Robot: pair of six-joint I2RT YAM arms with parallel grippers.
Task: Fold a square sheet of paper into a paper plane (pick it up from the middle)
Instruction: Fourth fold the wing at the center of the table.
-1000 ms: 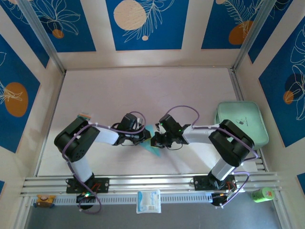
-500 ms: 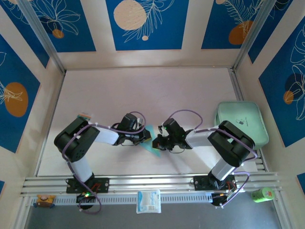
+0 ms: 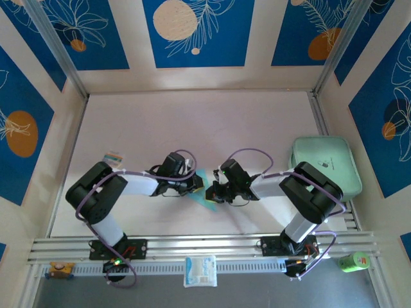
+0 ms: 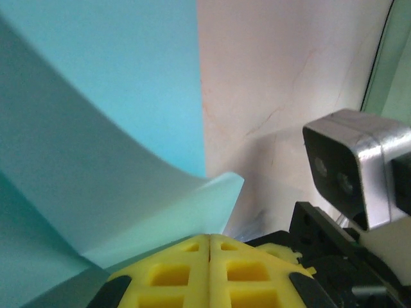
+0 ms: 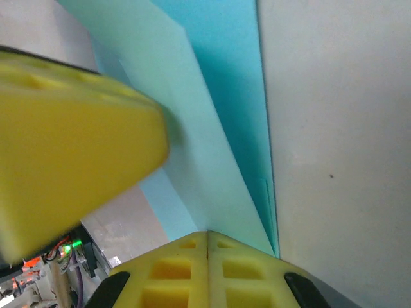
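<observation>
Midway along the white table's [image 3: 192, 128] near edge, the light blue square sheet of paper [image 4: 128, 77] was part-folded, no dart yet; left gripper [image 4: 210, 256] was clenched, right gripper [image 5: 207, 256] pinched its crease.

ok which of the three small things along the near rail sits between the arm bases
The white packet, midway along; the orange item lies at the far left end, the green one at the far right.

One folded light blue paper sheet [image 3: 204, 192], one mint-green rounded tray [image 3: 335, 154], one small white packet [image 3: 200, 271].
</observation>
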